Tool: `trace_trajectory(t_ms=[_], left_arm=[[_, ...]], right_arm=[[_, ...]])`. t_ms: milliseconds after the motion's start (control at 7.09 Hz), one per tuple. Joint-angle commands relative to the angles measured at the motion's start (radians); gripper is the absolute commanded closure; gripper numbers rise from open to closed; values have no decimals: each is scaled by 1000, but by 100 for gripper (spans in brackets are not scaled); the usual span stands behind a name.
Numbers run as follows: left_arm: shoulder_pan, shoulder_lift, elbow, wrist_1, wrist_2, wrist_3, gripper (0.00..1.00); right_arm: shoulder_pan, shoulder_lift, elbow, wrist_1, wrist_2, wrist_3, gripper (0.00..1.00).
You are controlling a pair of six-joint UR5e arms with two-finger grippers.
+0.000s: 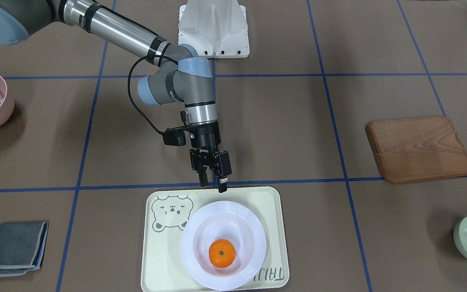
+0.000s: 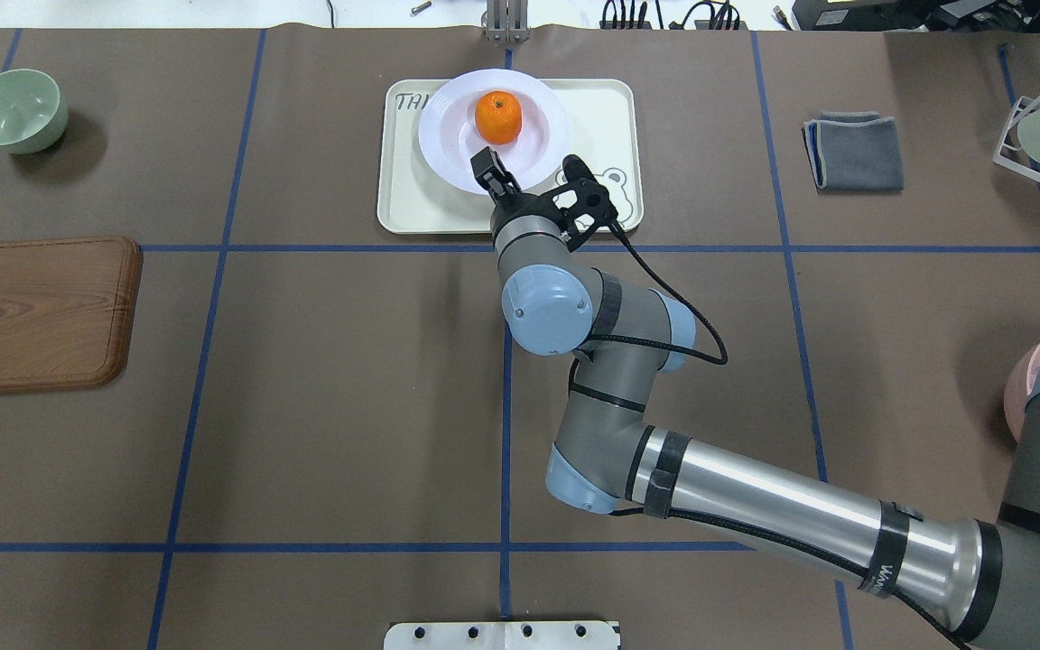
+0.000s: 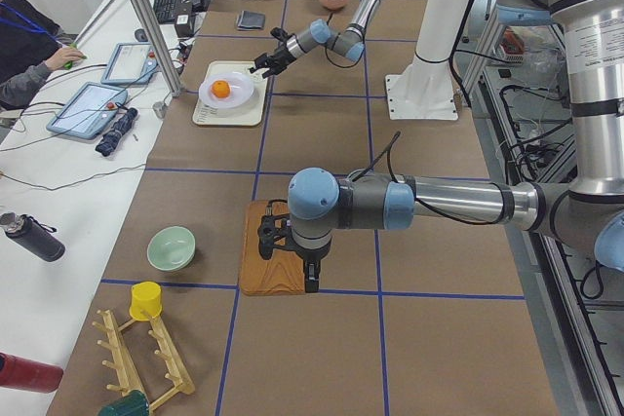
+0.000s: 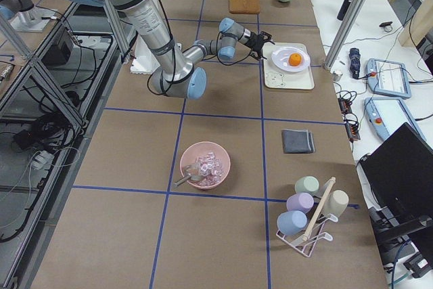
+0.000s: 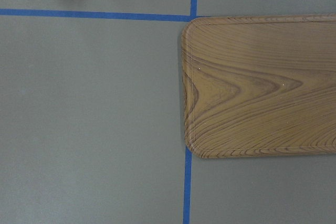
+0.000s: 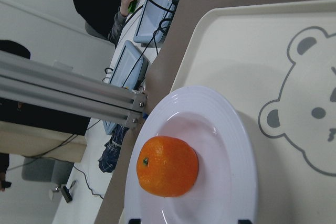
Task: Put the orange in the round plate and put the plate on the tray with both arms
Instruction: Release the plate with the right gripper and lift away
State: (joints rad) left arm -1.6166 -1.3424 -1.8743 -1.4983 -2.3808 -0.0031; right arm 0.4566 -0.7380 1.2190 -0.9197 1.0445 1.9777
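Risk first: the round plate [image 1: 195,247] sits low on the tray [image 1: 156,259] in the front-facing view, and its rim seems to reach or ride the tray's bottom edge. I judge that any sideways brush from a finger could rock it on that lip or slide it off. The orange [image 1: 221,253] lies loose in the plate's well, so a jolt could roll it up the slope and out.

The right gripper [image 1: 213,185] is spread wide and holds nothing. In the front-facing view it hangs at the tray's upper edge, just above the plate's upper rim and apparently clear of it. If it drops lower without backing off, it could clip the rim.

In the right wrist view, both fingertips show at the bottom edge of the frame. The plate's near rim lies between them, and the orange is beyond, left of centre.

The left gripper [image 3: 308,275] hovers over the wooden board [image 5: 257,87], well apart from the tray. I cannot tell how its jaws stand.
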Motion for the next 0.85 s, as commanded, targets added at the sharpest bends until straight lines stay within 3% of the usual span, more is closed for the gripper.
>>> trace_trajectory(t_ms=[0,282,564,706], left_arm=[[0,0,1,0,0,0,2],[0,0,0,0,0,0,2],[0,0,0,0,0,2,2],[0,0,0,0,0,5,2]], right_arm=[[10,-8,112,-253,128,-256,0],[77,-46,230,-440,323,-489,0],[195,-195,400,-484,524,-778,0],[291,-258,463,-531,664,-933,0]])
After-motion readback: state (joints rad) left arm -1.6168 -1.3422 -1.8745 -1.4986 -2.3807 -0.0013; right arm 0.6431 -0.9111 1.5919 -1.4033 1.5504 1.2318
